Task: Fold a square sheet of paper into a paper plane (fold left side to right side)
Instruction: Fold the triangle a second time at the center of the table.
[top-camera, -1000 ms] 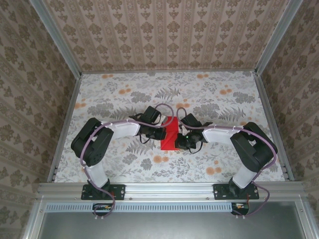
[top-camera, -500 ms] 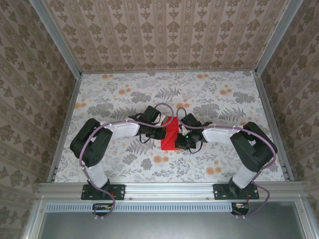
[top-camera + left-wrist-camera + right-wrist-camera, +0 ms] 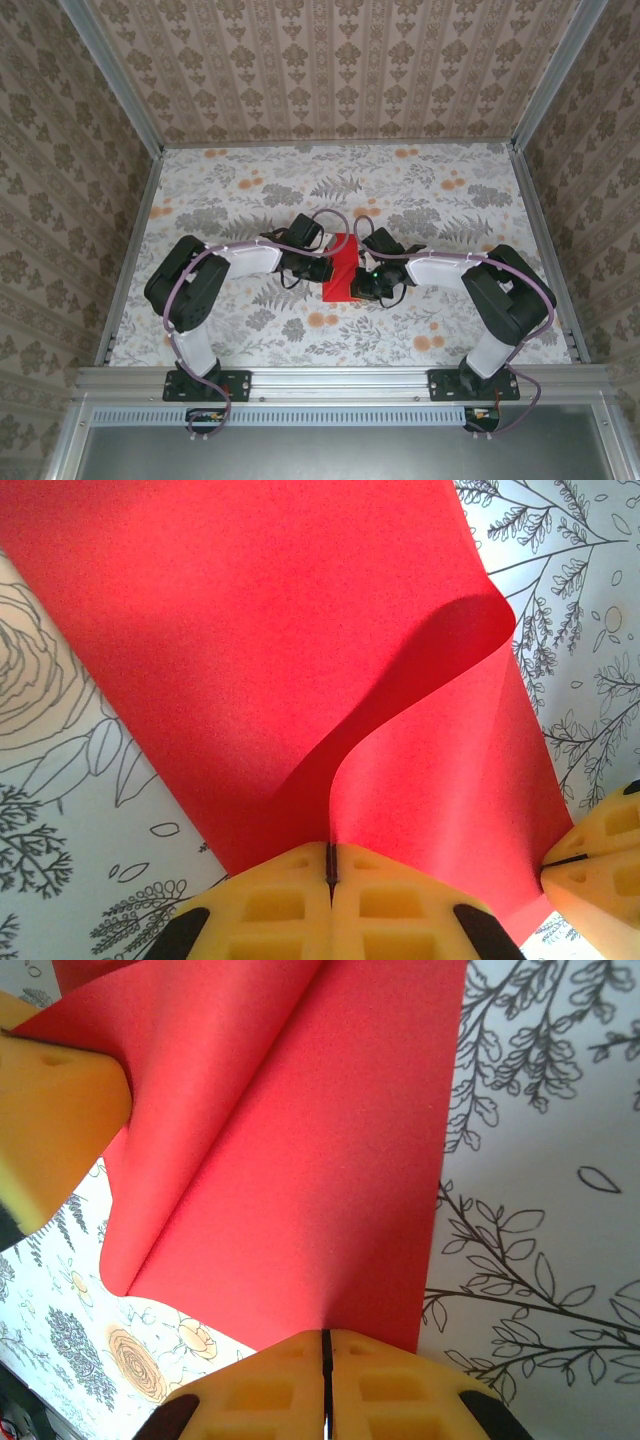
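Left gripper (image 3: 330,868) pinching square sheet of paper (image 3: 250,630); right gripper (image 3: 325,1352) likewise | long axis near-far

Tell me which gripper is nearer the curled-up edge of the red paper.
Left. The left gripper is shut on that curled edge of the square sheet of paper; the right gripper pinches a flatter part, off to the side.

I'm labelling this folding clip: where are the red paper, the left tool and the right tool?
red paper (image 3: 250,630), left wrist view, on its flat part.
left tool (image 3: 330,862), left wrist view, seam between its closed fingertips.
right tool (image 3: 325,1348), right wrist view, seam between its closed fingertips.
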Tool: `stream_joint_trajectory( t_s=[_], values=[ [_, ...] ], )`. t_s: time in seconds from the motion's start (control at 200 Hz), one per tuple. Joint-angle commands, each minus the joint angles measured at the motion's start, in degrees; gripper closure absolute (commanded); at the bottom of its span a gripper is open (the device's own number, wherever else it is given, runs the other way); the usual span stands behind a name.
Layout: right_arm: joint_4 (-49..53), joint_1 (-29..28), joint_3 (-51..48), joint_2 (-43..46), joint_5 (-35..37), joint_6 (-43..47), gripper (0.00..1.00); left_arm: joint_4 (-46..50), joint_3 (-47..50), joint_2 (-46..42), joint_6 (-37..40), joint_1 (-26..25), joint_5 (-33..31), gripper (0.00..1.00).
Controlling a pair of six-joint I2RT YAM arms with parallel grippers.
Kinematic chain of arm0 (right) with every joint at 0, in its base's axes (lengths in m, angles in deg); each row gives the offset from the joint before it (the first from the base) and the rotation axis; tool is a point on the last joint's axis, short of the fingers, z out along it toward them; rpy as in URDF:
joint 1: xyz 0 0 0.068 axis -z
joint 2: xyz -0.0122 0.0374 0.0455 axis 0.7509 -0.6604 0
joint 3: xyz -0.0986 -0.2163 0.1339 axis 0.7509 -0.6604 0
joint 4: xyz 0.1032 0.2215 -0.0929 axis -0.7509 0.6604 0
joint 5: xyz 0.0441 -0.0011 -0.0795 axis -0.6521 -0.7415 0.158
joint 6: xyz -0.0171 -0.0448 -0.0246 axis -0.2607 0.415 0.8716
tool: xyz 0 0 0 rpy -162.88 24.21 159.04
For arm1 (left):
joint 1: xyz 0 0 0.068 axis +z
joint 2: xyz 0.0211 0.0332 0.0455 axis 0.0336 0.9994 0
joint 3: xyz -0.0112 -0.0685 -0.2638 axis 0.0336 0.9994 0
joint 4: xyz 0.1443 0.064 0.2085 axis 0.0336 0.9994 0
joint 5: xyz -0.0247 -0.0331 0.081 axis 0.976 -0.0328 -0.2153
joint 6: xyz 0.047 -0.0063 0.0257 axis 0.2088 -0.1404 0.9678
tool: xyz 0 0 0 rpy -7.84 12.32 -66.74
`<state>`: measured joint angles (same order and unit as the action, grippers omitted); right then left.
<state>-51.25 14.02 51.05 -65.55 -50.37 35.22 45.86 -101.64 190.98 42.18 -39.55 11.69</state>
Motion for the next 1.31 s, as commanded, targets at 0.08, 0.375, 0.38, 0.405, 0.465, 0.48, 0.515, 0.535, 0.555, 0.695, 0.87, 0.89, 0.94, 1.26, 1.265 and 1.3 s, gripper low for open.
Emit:
stream_joint_trajectory(
  t_s=[0.08,0.375,0.38,0.405,0.465,0.48,0.515,0.535,0.555,0.695,0.87,0.89,0.94,1.26,1.265,1.3],
  values=[
    [4.4,0.1,-1.2,-0.5,1.4,1.0,0.9,1.8,-0.5,1.4,1.5,0.5,-0.4,0.99],
    [-11.2,4.7,-4.3,6.4,-7.7,-3.3,0.9,2.0,-0.6,1.6,1.7,0.3,-0.4,0.99],
    [-11.5,4.7,-4.2,6.4,-7.7,-3.4,0.9,2.1,-0.7,1.6,1.7,0.3,-0.4,0.99],
    [-12.7,4.9,-3.9,5.9,-8.1,-3.9,0.9,2.1,-0.6,1.6,1.7,0.2,-0.4,0.99],
    [-15.3,4.9,-2.7,4.4,-8.6,-5.2,0.91,2.2,-0.7,1.5,1.7,0.2,-0.5,0.99],
    [-15.9,4.9,-2.4,4.0,-8.7,-5.5,0.91,2.2,-0.7,1.5,1.7,0.2,-0.5,0.99],
    [-16.8,4.9,-1.7,3.1,-8.8,-6.1,0.91,2.2,-0.8,1.5,1.7,0.1,-0.6,0.99],
    [-17.2,4.8,-1.2,2.5,-8.8,-6.3,0.91,2.2,-0.8,1.5,1.7,0.1,-0.7,0.99],
    [-17.3,4.9,-0.7,1.9,-8.7,-6.4,0.91,2.3,-0.8,1.5,1.8,0.1,-0.7,0.99],
    [-18.0,4.8,2.9,-2.3,-8.2,-7.3,0.92,2.3,-0.8,1.5,1.8,-0.1,-0.7,0.99],
    [-17.1,3.9,5.5,-5.8,-8.8,-7.2,0.92,2.4,-1.0,1.4,1.9,-0.2,-0.7,0.99],
    [-17.0,3.9,5.6,-6.0,-8.8,-7.1,0.92,2.5,-0.9,1.4,1.9,-0.3,-0.8,0.99],
    [-16.8,3.7,5.4,-6.4,-8.7,-7.0,0.92,2.5,-1.0,1.4,1.9,-0.3,-0.8,0.99],
    [-15.8,3.6,5.8,-8.5,-7.9,-5.7,0.92,2.9,-1.6,1.9,2.2,-0.6,-0.8,0.99],
    [-15.8,3.6,5.8,-8.5,-7.9,-5.7,0.92,2.9,-1.6,1.9,2.2,-0.6,-0.8,0.99],
    [-15.3,3.6,5.9,-8.7,-7.8,-5.4,0.92,2.9,-1.7,1.9,2.2,-0.7,-0.8,0.99]
  ],
)
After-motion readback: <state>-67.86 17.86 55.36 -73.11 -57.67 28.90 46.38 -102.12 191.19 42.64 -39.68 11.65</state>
